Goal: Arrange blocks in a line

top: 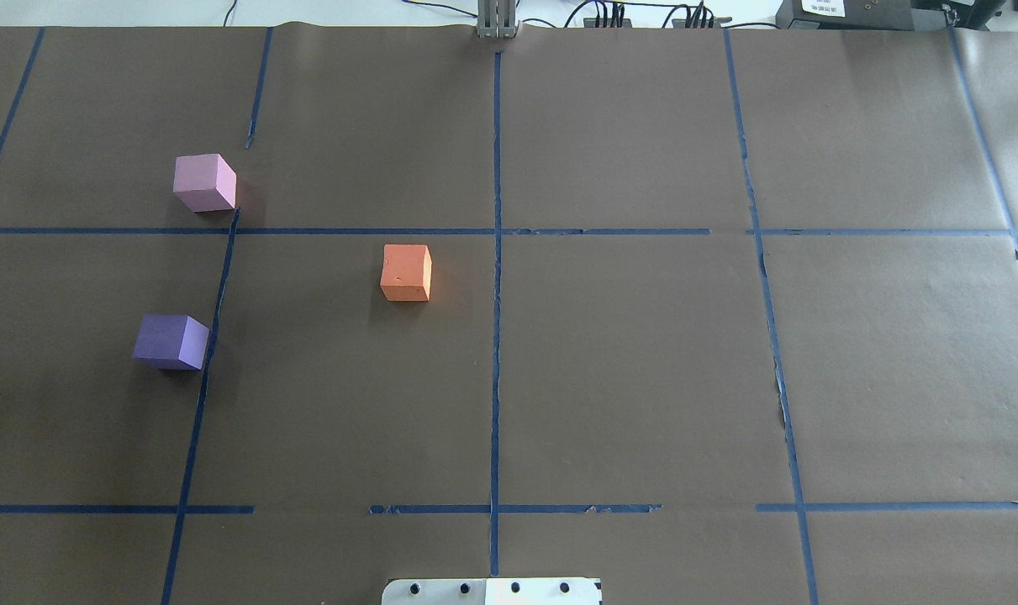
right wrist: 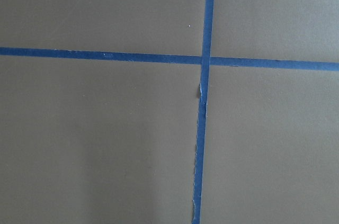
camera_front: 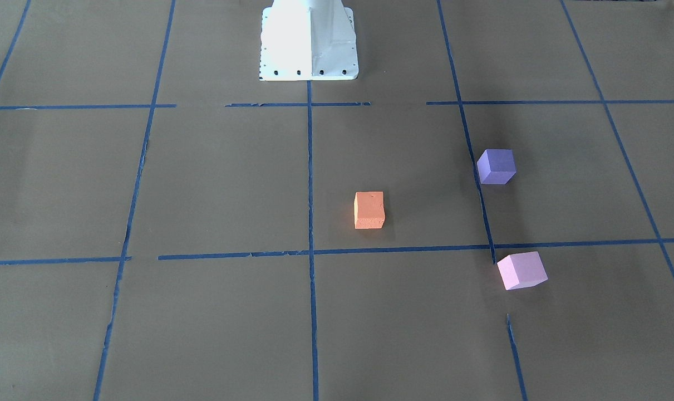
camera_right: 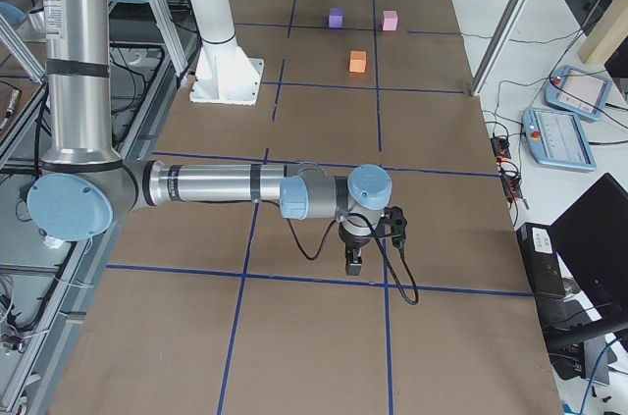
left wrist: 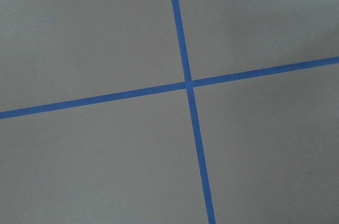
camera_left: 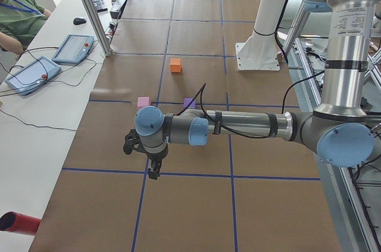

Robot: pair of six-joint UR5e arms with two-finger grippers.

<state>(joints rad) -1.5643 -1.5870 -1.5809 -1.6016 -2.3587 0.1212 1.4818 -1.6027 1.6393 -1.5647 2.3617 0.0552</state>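
Note:
Three foam cubes lie apart on the brown paper. The orange block (camera_front: 369, 210) (top: 406, 272) is near the middle. The dark purple block (camera_front: 496, 166) (top: 171, 342) and the light pink block (camera_front: 521, 270) (top: 204, 182) lie on my left side, the pink one farther from my base. My left gripper (camera_left: 153, 171) hangs over the table end, well away from the blocks, and shows only in the exterior left view. My right gripper (camera_right: 355, 263) hangs over the opposite end, seen only in the exterior right view. I cannot tell whether either is open or shut. Both wrist views show only paper and tape.
Blue tape lines (top: 496, 252) form a grid on the paper. The white robot pedestal (camera_front: 309, 39) stands at the table's near-robot edge. A side desk holds two teach pendants (camera_left: 72, 48), an operator (camera_left: 15, 16) sits there, and a red tube (camera_left: 18, 222) lies near it.

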